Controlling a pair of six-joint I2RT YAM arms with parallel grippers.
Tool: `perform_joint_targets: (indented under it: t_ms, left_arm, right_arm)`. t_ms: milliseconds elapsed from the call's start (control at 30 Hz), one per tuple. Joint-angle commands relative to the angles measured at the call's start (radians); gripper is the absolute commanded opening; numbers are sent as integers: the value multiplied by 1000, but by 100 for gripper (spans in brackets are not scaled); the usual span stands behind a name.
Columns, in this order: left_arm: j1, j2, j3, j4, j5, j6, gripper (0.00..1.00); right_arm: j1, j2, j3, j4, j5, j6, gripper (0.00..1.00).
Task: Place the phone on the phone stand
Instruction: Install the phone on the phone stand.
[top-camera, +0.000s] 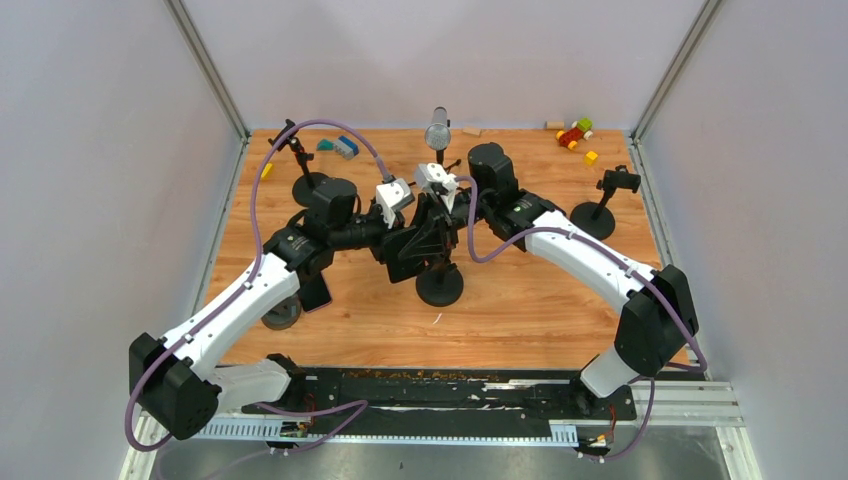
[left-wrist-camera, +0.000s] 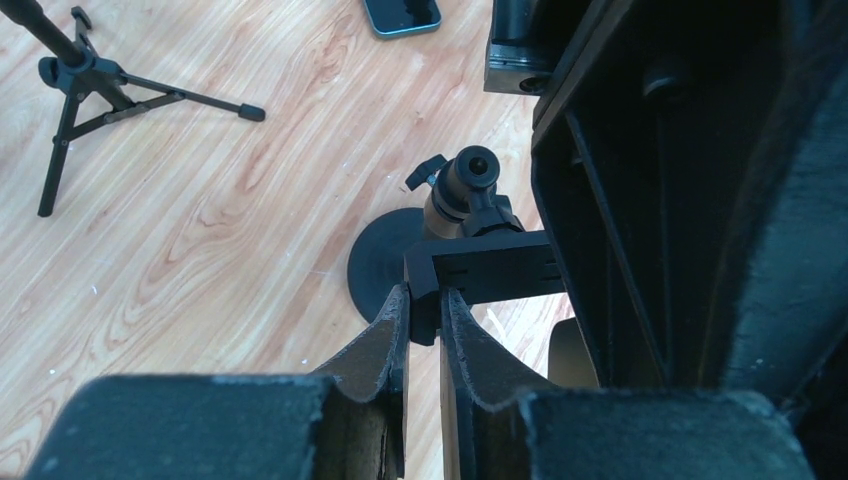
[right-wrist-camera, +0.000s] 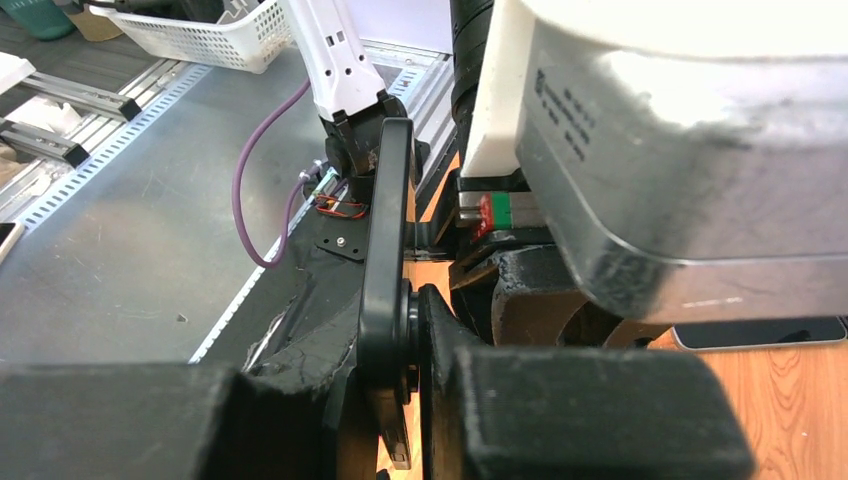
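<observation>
Spanning the cell: wooden tabletop (top-camera: 520, 320). Standing at centre on its round base: phone stand (top-camera: 440, 285). Clenching on the stand's cradle bracket (left-wrist-camera: 490, 270) from 9 o'clock: left jaws. Pinching the cradle's flat plate (right-wrist-camera: 385, 250) from 3 o'clock: right jaws. Lying flat, dark face up, ungripped, near 9 o'clock of the base: phone (left-wrist-camera: 402, 14). Judging it rigid, light, slick and glass-faced, and recommending gripping across the long edges, not the screen.
</observation>
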Motion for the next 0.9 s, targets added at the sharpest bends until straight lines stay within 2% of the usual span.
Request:
perform_joint_targets:
  t_ms: [0, 467, 867]
  left_arm:
    - [3, -11, -14, 30, 62, -27, 0]
    - [15, -13, -30, 54, 75, -47, 0]
    - [15, -22, -54, 77, 38, -62, 0]
  right_arm:
    - [0, -6, 17, 72, -9, -71, 0]
    - [-29, -70, -77, 115, 13, -91, 0]
    - [-46, -127, -195, 311, 76, 77, 0]
